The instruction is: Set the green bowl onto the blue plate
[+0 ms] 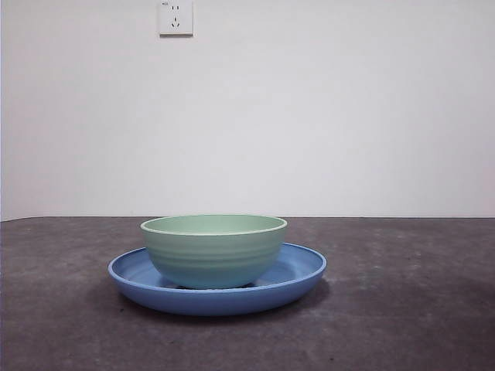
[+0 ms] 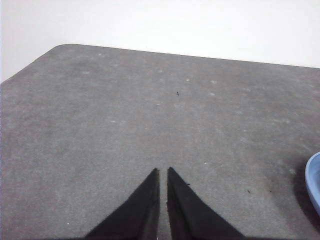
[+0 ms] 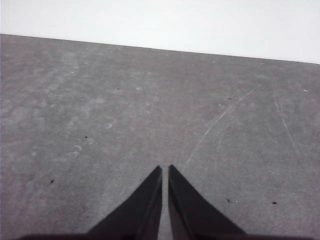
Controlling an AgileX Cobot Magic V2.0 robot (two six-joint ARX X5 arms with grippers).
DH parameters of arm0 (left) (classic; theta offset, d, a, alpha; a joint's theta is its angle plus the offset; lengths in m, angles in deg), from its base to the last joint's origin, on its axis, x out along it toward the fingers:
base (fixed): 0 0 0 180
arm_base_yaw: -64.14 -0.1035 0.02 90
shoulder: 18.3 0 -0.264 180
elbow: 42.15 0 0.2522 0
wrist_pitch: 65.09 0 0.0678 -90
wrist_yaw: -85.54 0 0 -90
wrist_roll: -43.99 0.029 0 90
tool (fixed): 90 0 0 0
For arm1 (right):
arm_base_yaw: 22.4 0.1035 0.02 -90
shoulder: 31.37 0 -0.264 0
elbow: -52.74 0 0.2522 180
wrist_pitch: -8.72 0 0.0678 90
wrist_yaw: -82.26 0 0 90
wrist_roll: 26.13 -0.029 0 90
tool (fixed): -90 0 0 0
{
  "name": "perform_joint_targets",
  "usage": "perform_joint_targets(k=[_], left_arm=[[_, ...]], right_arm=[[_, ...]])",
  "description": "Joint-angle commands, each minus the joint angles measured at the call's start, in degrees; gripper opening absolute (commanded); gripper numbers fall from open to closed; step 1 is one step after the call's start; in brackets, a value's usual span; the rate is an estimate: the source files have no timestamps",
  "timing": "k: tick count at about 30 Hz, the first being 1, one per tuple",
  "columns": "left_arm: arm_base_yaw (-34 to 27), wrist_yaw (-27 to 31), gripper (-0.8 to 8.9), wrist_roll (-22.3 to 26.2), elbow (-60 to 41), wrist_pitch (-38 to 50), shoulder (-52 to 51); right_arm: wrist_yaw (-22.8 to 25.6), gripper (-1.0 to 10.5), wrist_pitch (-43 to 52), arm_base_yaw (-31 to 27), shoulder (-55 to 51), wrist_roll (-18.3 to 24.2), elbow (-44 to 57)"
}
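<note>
Bowl placement is reading as complete: the green bowl (image 1: 214, 250) is sitting upright inside the blue plate (image 1: 298, 272). Left gripper (image 2: 163, 171) and right gripper (image 3: 165, 168) are hovering clear, jaws nearly closed, empty. Remaining risk: any arm re-entering could be nudging the stack.

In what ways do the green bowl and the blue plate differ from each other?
The green bowl is pale mint, the blue plate medium blue. The bowl is deep and narrower; the plate is shallow and wider. The bowl's wall has faint ridges; the plate's looks smooth. The bowl stands on the plate. Both are round.
</note>
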Motion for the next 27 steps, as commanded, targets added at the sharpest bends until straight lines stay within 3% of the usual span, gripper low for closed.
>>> perform_joint_targets(k=[1,27], left_arm=[[0.1,0.4,0.25,0.0,-1.2,-0.4,0.0],[0.1,0.4,0.25,0.0,-1.2,-0.4,0.0]], right_arm=[[0.0,0.2,-0.7,-0.1,-0.1,0.0,0.3],[0.1,0.2,0.8,-0.1,-0.1,0.0,0.3]])
